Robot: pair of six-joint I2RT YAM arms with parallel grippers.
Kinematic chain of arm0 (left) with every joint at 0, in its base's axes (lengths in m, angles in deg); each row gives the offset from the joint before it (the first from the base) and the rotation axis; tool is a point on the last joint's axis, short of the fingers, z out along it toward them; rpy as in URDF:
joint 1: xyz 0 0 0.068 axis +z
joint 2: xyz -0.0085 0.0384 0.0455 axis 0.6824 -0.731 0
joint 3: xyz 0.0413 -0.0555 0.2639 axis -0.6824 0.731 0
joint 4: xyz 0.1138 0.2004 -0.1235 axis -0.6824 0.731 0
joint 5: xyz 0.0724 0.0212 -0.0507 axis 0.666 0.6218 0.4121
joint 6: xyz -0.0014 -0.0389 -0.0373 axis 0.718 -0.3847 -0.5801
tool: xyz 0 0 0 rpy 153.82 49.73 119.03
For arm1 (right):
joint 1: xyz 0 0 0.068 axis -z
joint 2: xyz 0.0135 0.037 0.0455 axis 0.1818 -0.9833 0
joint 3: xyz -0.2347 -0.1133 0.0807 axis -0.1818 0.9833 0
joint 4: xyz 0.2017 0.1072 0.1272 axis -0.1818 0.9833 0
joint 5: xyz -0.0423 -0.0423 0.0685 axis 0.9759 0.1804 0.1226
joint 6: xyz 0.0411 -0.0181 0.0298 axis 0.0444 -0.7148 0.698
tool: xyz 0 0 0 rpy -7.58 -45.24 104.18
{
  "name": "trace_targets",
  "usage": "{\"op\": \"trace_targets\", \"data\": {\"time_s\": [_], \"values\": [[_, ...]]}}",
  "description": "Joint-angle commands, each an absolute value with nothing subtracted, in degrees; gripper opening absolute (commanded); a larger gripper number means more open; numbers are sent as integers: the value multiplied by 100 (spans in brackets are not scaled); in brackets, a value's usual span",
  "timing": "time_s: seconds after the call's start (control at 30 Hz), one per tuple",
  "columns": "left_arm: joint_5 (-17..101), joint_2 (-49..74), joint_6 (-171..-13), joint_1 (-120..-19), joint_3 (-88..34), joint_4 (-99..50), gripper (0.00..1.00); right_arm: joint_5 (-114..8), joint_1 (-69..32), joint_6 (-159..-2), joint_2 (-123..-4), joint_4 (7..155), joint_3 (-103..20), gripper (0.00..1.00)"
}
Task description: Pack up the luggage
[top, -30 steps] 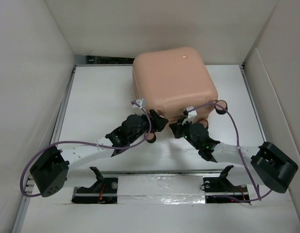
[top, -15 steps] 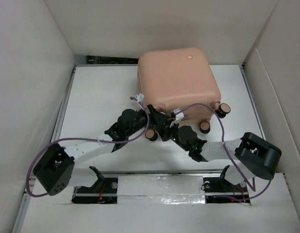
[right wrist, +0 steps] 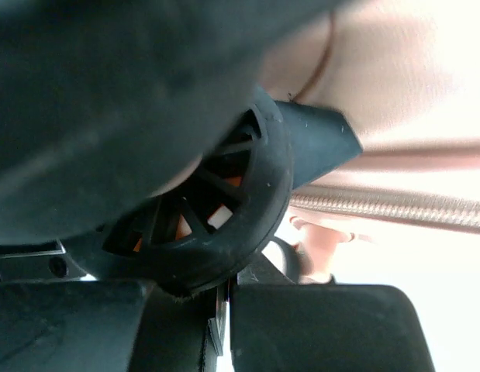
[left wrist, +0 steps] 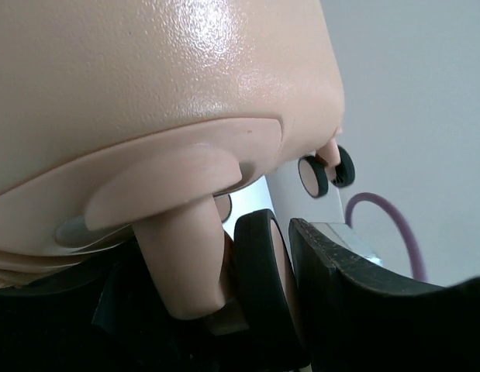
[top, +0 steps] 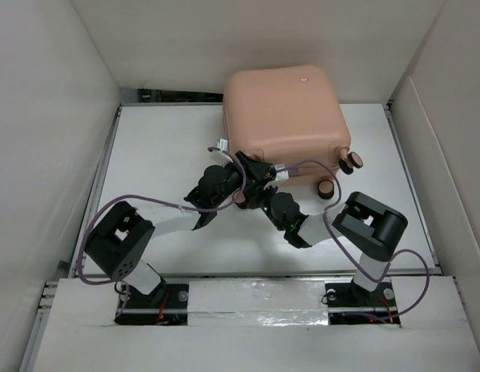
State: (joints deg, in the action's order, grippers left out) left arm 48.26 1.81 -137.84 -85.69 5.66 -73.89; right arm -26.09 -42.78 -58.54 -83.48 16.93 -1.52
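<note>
top external: vs 0.5 s ago the luggage [top: 286, 108] has slid a bit further back and right and turned slightly. both arms have folded in, elbows pulled toward the middle. luggage sits closed at the far centre of the white table [top: 154, 147], wheel end facing the arms. count: one luggage, two arms, two purple cables. two wheel spots show on its near right, one [top: 326, 188] and one [top: 353, 161]. left gripper [top: 243, 172] and right gripper [top: 259, 190] crowd the near left corner. left wrist has a black wheel [left wrist: 259, 279] edge-on against a dark finger; right wrist is filled by a spoked wheel [right wrist: 216, 209]. cannot tell for either claw if it's spread or pinching. small round badge [top: 303, 79] on the shell, no readable writing.
</note>
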Motion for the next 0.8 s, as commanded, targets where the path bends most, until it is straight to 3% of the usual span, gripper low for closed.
{"op": "trace_targets", "data": {"time_s": [0.0, 0.07, 0.1, 0.13, 0.23, 0.33, 0.47, 0.6, 0.67, 0.77], "values": [[3218, 282, -13961, -9726, -239, -10917, 0, -4699, -4877, -5130, -8469, -112, -395, 0], [3357, 465, -13786, -9726, -21, -10714, 0, -4558, -4763, -5121, -8162, -95, -94, 0], [3402, 588, -13524, -9726, 42, -10391, 8, -4566, -4762, -5104, -8057, -148, 73, 0], [3429, 711, -13382, -9665, 112, -10205, 31, -4601, -4675, -5086, -7890, -218, 396, 0], [3849, 1484, -12725, -9515, 394, -9012, 72, -4610, -4411, -4955, -7643, -245, 1003, 0], [4569, 2345, -11777, -9436, 359, -7255, 90, -4856, -4086, -4875, -7441, -227, 1391, 0], [5887, 3373, -11237, -9349, 481, -5697, 91, -5049, -3892, -4866, -7230, -175, 1682, 0], [5635, 3429, -11192, -9155, 237, -4355, 84, -5120, -3760, -4980, -6888, 238, 1727, 0], [5574, 3227, -11165, -9155, 78, -4070, 76, -5067, -3760, -5103, -6703, 631, 1709, 0], [5434, 3025, -11209, -9102, 130, -4121, 71, -4857, -3830, -5349, -6220, 1447, 1613, 0]]}}
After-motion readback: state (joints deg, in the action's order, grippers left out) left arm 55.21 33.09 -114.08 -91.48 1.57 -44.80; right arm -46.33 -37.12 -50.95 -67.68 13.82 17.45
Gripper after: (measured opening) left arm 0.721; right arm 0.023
